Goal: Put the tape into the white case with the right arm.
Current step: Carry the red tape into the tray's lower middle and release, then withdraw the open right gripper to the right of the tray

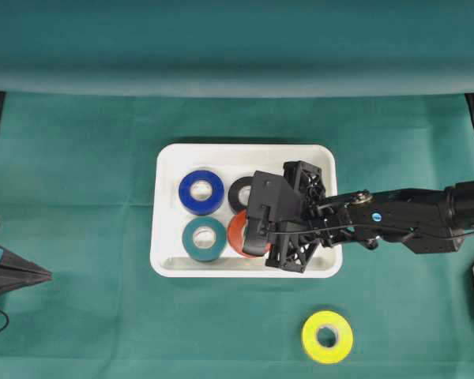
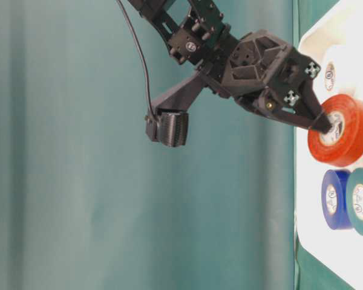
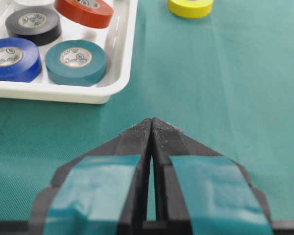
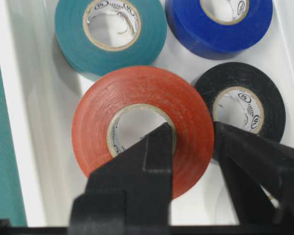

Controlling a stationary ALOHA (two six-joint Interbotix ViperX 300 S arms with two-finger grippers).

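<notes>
Black fingers (image 4: 154, 161) of the right claw (image 4: 196, 142) straddle the red tape's (image 4: 142, 122) wall, one in its core, one outside, parted slightly; grip uncertain. Red tape lies in the white case (image 1: 167, 260) beside teal (image 1: 205, 238), blue (image 1: 201, 192) and black (image 1: 241, 192) rolls. Yellow tape (image 1: 327, 336) sits on the tabletop (image 1: 79, 316). Left claw (image 3: 152, 127) is closed, empty.

The right claw (image 1: 262, 237) hangs over the red tape (image 1: 238, 234) inside the white case (image 1: 167, 264).

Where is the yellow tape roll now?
In the overhead view, the yellow tape roll lies on the green cloth, outside the white case, below its lower right corner.
</notes>
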